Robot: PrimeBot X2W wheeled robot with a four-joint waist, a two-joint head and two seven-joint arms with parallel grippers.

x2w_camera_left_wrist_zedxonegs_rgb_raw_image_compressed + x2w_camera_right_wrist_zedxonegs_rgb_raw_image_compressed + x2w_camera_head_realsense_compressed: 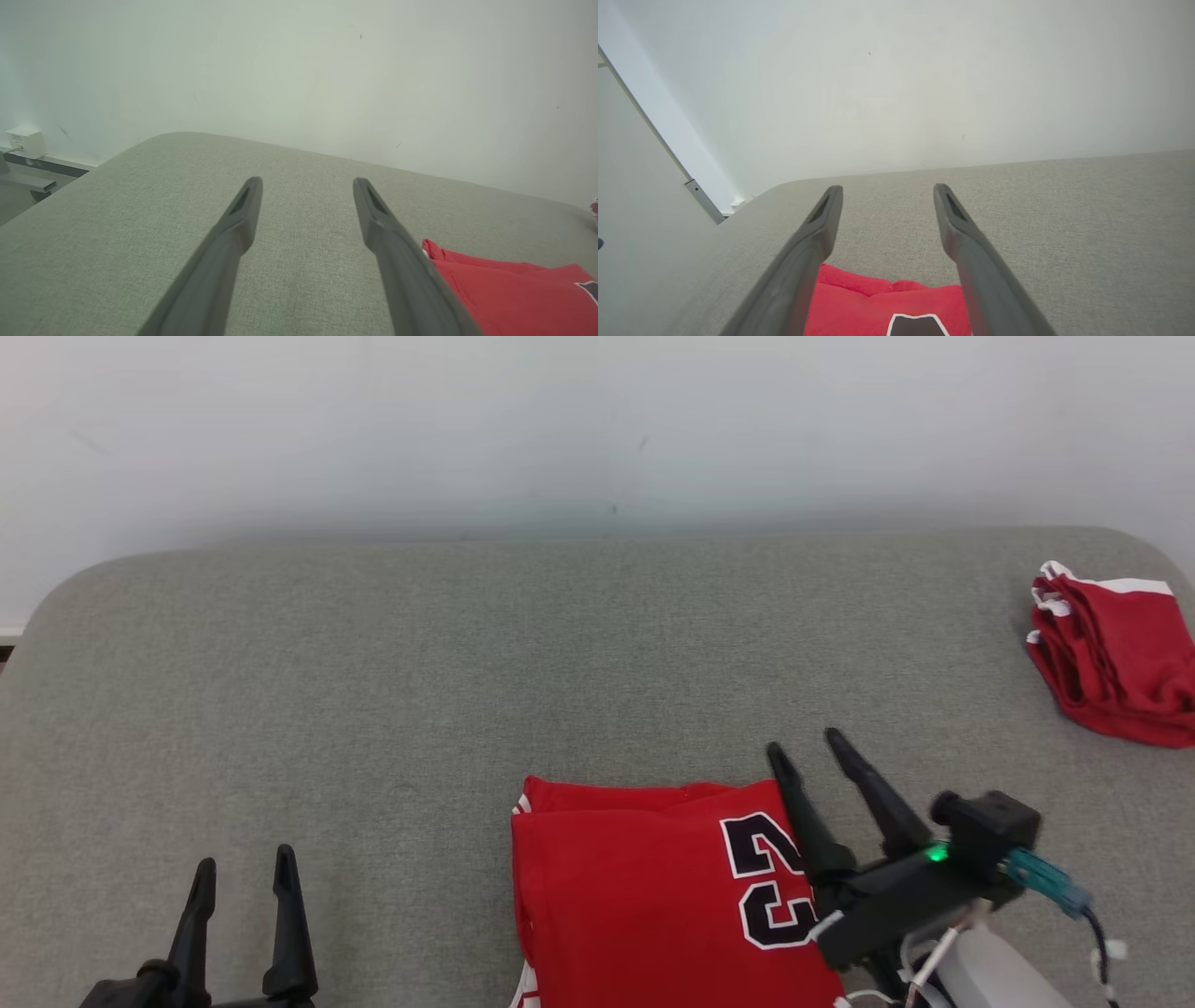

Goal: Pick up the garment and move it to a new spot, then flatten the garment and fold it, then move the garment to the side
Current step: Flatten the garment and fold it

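The garment (644, 896) (514, 298) (878, 303) is a red jersey with a black, white-edged "23". It lies folded into a rough rectangle on the desk (373, 663), at the near edge and a little right of the middle. Its lower part runs out of the head view. The number sits on its right side, and a thin white trim shows along its left fold.

The right pincer (805, 744) (887, 188) is over the jersey's right edge. Its two dark fingers are spread apart with nothing between them, and the tips point toward the far edge. In the right wrist view the top of the jersey and the head of the number lie below the gap between the fingers. Whether a finger rests on the cloth or hangs just above it is hard to tell. A green light (936, 852) glows on that wrist.

The left pincer (245, 857) (307, 179) is at the near left, well apart from the jersey, with its fingers also spread wide over bare grey fabric.

A second red bundle (1111, 653) with white trim lies bunched near the far right corner. A pale wall (597, 420) stands behind the desk.
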